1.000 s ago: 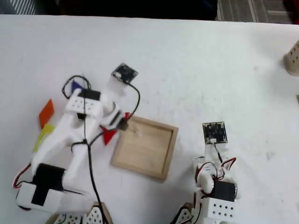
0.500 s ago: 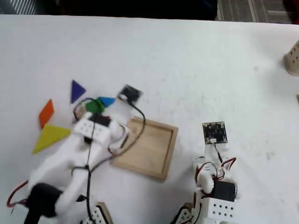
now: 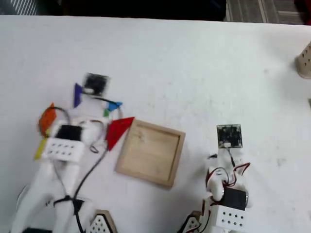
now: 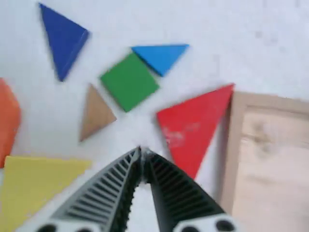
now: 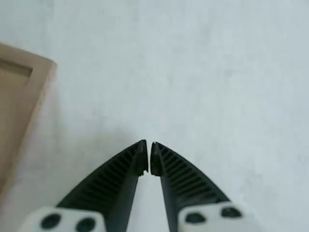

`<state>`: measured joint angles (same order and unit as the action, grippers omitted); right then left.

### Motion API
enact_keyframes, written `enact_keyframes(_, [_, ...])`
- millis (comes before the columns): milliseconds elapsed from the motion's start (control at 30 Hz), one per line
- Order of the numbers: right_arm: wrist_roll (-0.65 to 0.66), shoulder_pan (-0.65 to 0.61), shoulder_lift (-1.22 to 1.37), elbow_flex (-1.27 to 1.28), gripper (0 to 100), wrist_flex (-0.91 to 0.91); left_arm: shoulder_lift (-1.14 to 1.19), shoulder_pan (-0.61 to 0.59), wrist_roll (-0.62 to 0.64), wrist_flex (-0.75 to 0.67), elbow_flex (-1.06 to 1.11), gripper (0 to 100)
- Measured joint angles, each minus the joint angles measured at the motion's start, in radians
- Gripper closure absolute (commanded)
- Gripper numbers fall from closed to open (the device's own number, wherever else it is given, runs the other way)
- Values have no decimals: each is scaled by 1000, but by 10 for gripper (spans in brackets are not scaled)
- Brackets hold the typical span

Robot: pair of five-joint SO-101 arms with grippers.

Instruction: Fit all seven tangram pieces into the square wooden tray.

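Pieces, all seven, lie on the white table (image 3: 194,63) outside the wooden tray (image 3: 151,154). The red triangle (image 4: 193,126) touches the tray's rim with one tip, just in front of the left gripper (image 4: 142,153), whose jaws are pressed together and hold nothing. Near it lie the green square (image 4: 129,81), light blue triangle (image 4: 160,55), dark blue triangle (image 4: 62,37), tan triangle (image 4: 95,112), yellow triangle (image 4: 34,180) and orange piece (image 4: 7,115). From above, the left arm (image 3: 60,148) covers part of the last two. The right gripper (image 5: 148,151), jaws also closed and empty, hangs over the table beside the tray.
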<state>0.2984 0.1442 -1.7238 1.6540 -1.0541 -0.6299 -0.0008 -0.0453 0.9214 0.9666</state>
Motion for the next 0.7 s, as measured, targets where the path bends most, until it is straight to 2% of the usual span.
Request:
enact_keyframes(100, [0,-68,0,-63,977,12,-57,-71,3,2,21,968])
enact_keyframes(200, [0,-164,0,-112,971,-5,-77,-84,5,3,63,954])
enact_keyframes(267, [-12,-206,0,-130,919,-5,-78,-87,8,3,64,892])
enact_keyframes(400, [-158,-296,0,-137,776,-3,-83,-92,11,3,72,723])
enact_keyframes(467, [-218,-336,0,-137,801,-3,-83,-94,26,3,74,680])
enact_keyframes(567, [-256,-391,21,-137,873,0,-83,-95,34,3,74,696])
enact_keyframes(700, [-267,-477,167,-149,850,71,-83,-95,35,3,74,703])
